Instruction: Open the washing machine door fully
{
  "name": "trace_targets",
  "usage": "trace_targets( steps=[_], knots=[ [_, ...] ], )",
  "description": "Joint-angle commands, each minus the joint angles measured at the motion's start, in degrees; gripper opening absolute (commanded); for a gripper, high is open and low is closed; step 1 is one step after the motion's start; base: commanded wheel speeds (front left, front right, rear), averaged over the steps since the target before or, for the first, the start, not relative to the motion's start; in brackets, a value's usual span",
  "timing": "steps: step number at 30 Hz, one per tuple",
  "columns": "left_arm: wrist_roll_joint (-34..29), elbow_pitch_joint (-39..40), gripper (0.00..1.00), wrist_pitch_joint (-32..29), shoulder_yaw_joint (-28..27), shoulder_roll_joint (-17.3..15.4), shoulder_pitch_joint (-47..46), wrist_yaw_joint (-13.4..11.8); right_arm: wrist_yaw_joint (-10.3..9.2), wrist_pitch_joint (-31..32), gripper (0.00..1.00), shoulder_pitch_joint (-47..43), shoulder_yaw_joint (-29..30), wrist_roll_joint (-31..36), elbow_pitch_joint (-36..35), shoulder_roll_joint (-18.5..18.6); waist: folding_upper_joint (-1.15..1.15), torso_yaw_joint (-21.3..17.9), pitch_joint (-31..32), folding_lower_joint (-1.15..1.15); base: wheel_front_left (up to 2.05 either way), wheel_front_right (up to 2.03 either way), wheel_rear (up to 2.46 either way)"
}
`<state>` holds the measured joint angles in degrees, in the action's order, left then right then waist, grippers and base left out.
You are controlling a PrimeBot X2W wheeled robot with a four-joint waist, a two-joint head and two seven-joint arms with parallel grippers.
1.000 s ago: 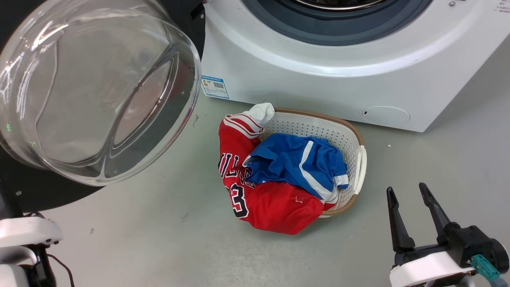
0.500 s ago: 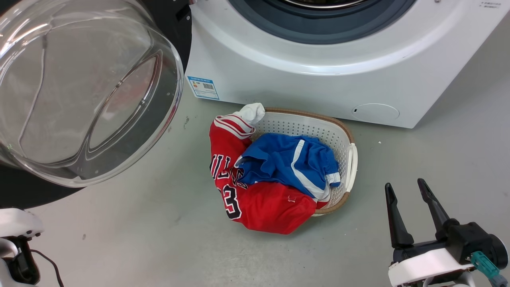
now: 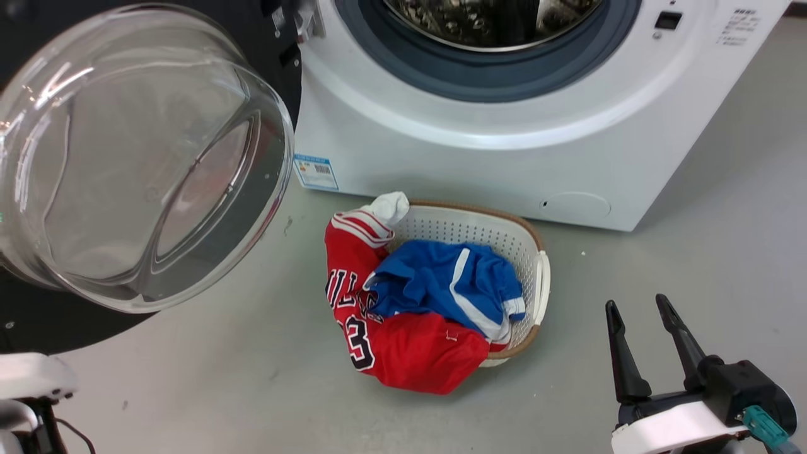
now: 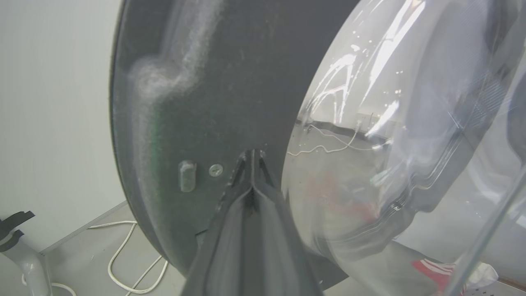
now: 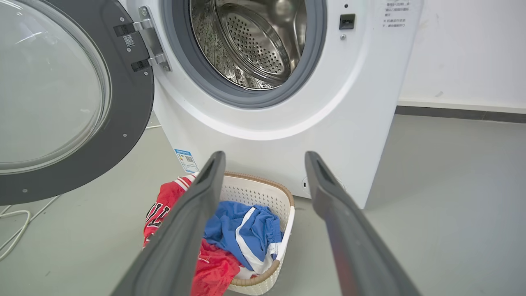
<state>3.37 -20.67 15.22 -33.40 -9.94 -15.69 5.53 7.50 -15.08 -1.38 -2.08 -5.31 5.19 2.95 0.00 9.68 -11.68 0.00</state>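
Note:
The washing machine door (image 3: 145,164), a black disc with a bulging glass bowl, stands swung out to the left on its metal hinge (image 5: 150,41). The white washing machine (image 3: 454,157) shows its steel drum (image 5: 254,41) and grey gasket. In the left wrist view my left gripper (image 4: 252,154) is shut with nothing in it. Its tips point at the door's black inner face (image 4: 197,82), right beside the glass bowl. My right gripper (image 3: 635,301) is open at the lower right above the floor, apart from everything. Its fingers (image 5: 193,213) frame the machine's front.
A white laundry basket (image 3: 536,252) with a red jersey (image 3: 410,347) and a blue garment (image 3: 441,277) sits on the floor in front of the machine. A white cable (image 4: 123,263) lies on the floor behind the door. A white wall (image 5: 452,49) stands right of the machine.
The head view has shifted, so more of the drum and the machine's front shows. The door stays swung out at the left. My right gripper stays open in the same spot.

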Motion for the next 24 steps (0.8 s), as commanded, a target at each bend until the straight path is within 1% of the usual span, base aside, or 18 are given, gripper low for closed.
trace_targets(
  steps=[1,6,14,20,23,24],
  knots=[
    [-0.4,1.1,0.00,-0.1,0.3,0.6,1.3,0.2,-0.01,-0.1,1.00,-0.7,0.1,-0.6,0.0,-0.1,0.00,-0.3,1.4,0.00,0.00,0.00,0.00],
    [-2.0,6.2,0.00,-0.1,1.9,2.9,5.1,0.5,-0.01,-0.1,1.00,-1.7,0.2,-1.3,-0.5,-0.1,0.00,-0.6,4.3,0.00,0.00,0.00,0.00],
    [-4.0,15.1,0.00,-0.1,8.5,6.0,12.6,0.8,-0.01,-0.1,1.00,-3.8,-0.1,-1.8,-1.6,-0.2,0.00,-1.8,8.2,0.00,0.00,0.00,0.00],
    [-3.6,19.7,0.00,-0.1,14.1,6.8,17.4,0.1,-0.01,-0.1,1.00,-5.1,0.2,-2.1,-2.6,-0.2,0.00,-3.2,10.4,0.00,0.00,0.00,0.00],
    [-3.0,21.4,0.00,-0.1,16.8,6.9,19.4,-0.8,-0.01,-0.1,1.00,-6.1,0.6,-2.3,-3.1,-0.1,0.00,-4.1,11.4,0.00,0.00,0.00,0.00],
    [-2.9,21.9,0.14,-0.1,17.6,7.0,19.9,-1.2,-0.01,-0.1,1.00,-6.2,0.8,-2.3,-3.4,-0.1,0.00,-4.5,11.7,0.00,0.00,0.00,0.00]
  ],
)
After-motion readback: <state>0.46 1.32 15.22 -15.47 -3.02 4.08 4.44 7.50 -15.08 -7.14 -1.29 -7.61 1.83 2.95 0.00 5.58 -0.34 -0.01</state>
